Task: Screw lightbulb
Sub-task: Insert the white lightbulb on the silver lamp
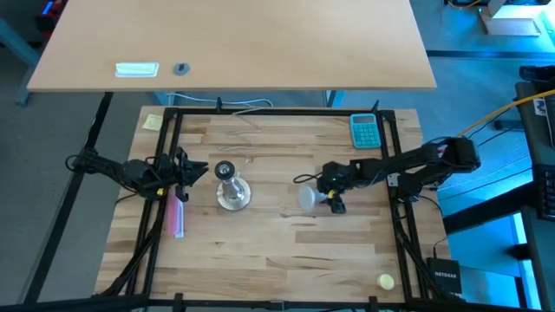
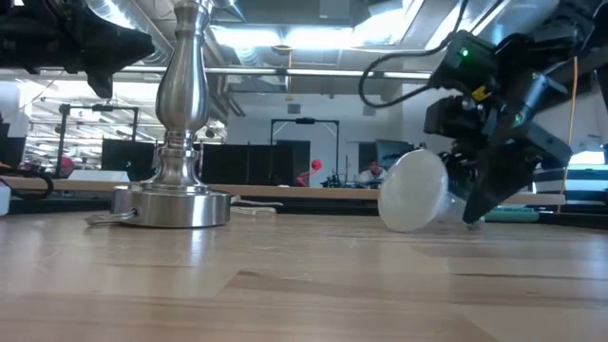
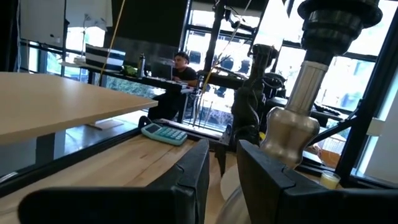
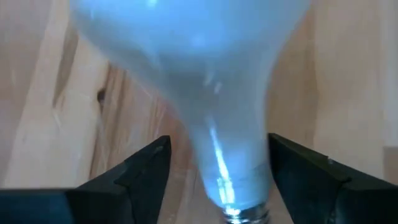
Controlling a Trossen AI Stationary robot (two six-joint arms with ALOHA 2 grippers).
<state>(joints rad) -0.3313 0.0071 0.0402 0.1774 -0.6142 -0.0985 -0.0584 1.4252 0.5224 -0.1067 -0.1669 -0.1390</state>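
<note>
We see the right gripper (image 1: 333, 201) spread wide around the lightbulb's (image 1: 308, 198) neck on the table (image 1: 286, 251); the left gripper (image 1: 192, 172) waits, fingers slightly parted, beside the socket stand (image 1: 231, 189).

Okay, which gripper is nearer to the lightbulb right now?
Right. The right gripper straddles the neck of the lightbulb, fingers open; the left gripper waits beyond the socket stand.
</note>
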